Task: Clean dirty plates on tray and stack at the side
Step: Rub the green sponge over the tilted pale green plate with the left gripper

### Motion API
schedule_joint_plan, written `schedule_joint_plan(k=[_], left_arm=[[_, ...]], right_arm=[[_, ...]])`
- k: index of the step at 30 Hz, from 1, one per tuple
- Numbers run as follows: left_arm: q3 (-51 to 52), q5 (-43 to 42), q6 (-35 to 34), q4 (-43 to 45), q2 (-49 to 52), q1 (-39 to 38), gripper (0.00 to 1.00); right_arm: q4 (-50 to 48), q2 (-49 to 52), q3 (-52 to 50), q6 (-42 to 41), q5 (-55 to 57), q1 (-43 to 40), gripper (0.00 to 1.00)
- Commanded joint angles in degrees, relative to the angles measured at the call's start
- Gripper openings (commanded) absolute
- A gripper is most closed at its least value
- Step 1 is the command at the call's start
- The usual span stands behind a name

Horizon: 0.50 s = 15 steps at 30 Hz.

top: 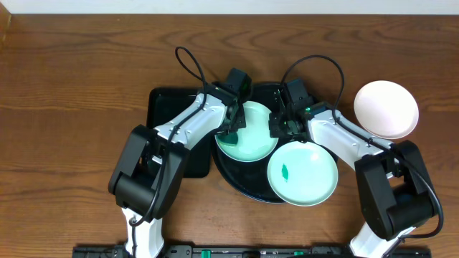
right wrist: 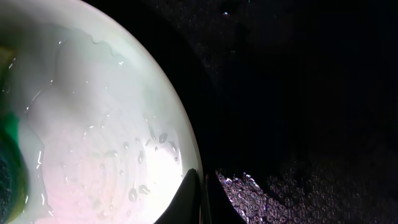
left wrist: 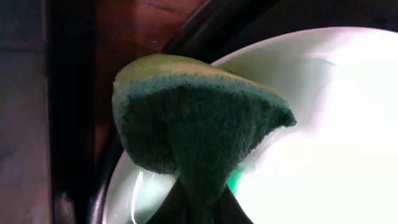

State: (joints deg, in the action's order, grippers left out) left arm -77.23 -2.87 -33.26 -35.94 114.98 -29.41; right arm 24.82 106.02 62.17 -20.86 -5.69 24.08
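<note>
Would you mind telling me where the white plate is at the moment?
In the overhead view the white plate sits on the bare wooden table at the far right, outside the round black tray, up and to the right of the smeared mint plate.

I see my left gripper (top: 234, 131) with sponge (top: 230, 137) and right gripper (top: 280, 127) at the mint plate (top: 254, 140), tray's (top: 239, 188) 11 o'clock; smeared plate (top: 305, 172) at 5; white plate (top: 386, 109) outside, 2.

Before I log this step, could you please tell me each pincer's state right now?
Left pincer: closed on the green sponge.
Right pincer: closed on the rim of the rear mint plate.
</note>
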Motion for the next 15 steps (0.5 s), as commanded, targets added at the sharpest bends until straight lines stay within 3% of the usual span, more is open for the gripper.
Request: schedule_joint_plan(k=[1, 15], left_arm=[[2.2, -7.6, -0.9, 1.0, 5.1, -2.1, 0.08], [2.2, -21.2, -1.0, 5.7, 5.1, -3.1, 0.07]], right_arm=[[-0.4, 0.8, -0.1, -0.1, -0.1, 0.6, 0.01], [-0.6, 0.8, -0.1, -0.1, -0.2, 0.7, 0.01]])
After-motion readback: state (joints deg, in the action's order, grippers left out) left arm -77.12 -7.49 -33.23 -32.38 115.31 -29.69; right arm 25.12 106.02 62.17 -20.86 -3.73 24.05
